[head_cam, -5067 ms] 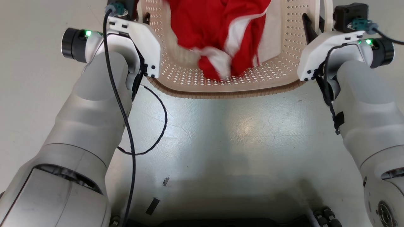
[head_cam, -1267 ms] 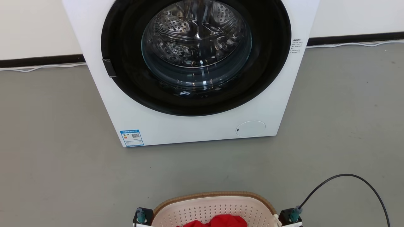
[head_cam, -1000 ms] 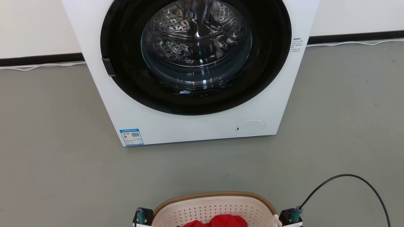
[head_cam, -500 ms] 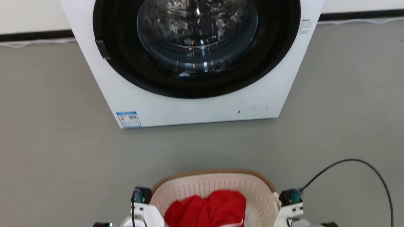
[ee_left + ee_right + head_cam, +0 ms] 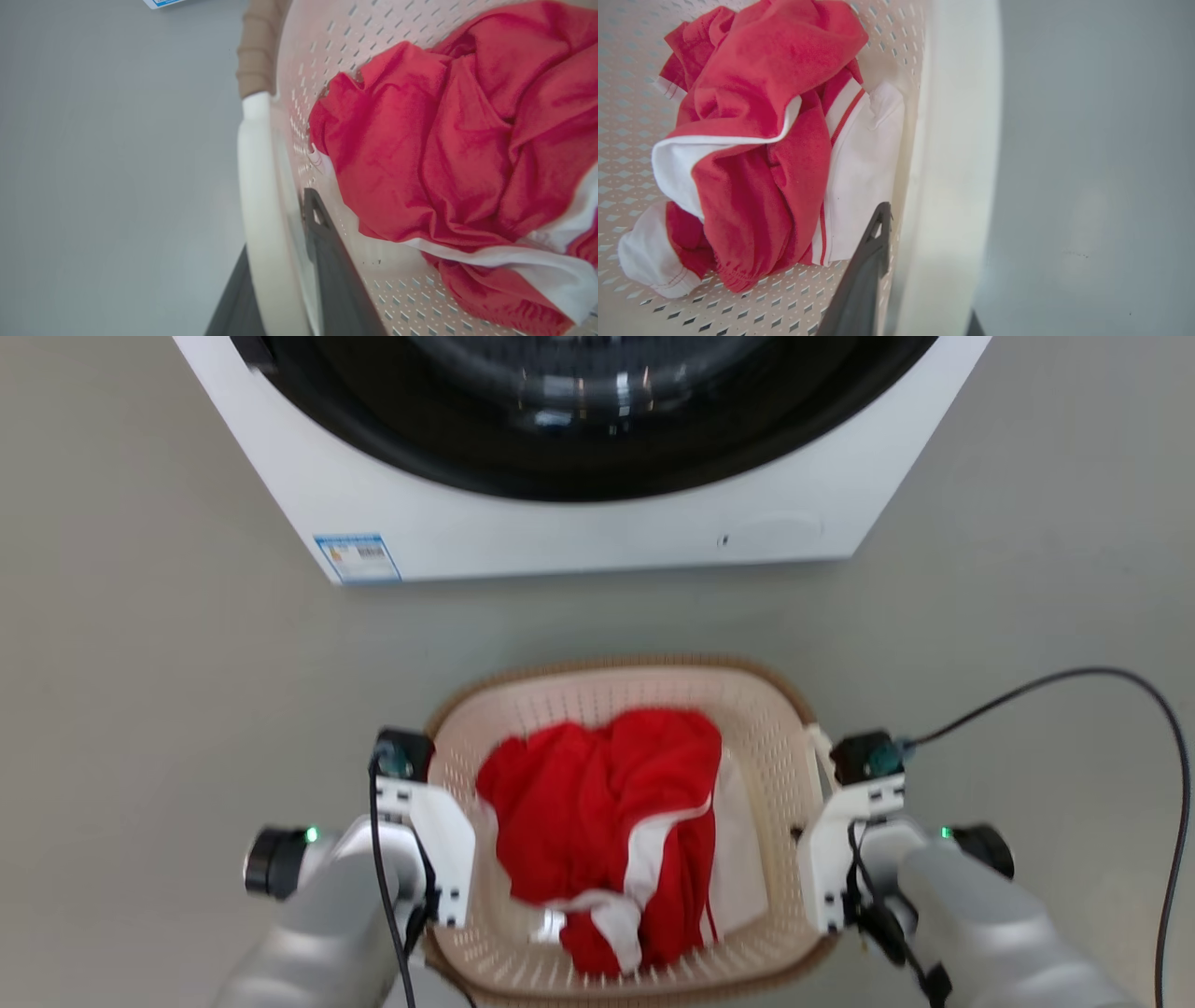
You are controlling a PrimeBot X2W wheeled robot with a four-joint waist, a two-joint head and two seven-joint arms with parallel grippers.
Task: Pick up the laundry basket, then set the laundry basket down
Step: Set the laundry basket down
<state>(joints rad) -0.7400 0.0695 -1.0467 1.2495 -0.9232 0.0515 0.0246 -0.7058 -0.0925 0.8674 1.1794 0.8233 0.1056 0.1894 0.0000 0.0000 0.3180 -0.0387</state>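
Basket: a small cream-white plastic laundry basket point(image 5: 611, 705) full of little holes, with a brown woven-look rim. It is in front of the robot, between its two arms. It is near the washer but not touching it. I cannot tell if it rests on the floor or hangs just above it.
Inside the basket: a crumpled red and white cloth point(image 5: 597, 803) lies on the bottom.
Left gripper: the left gripper point(image 5: 280, 261) pinches the basket's left side. One dark finger point(image 5: 327, 270) is inside the wall and the other is outside. The white loop handle point(image 5: 254, 186) is squeezed between them.
Right gripper: the right gripper point(image 5: 924, 275) grips the other side the same way. One finger point(image 5: 871, 252) is inside and the white right handle point(image 5: 952, 140) is between the two.
Washer: a big white washing machine point(image 5: 579, 537) with a round black door ring stands past the basket. It has a small blue sticker point(image 5: 358, 557) low on its front.
Floor: smooth grey floor point(image 5: 140, 728) lies all around.
Cable: a thin black cable point(image 5: 1074, 674) loops up from the right wrist.
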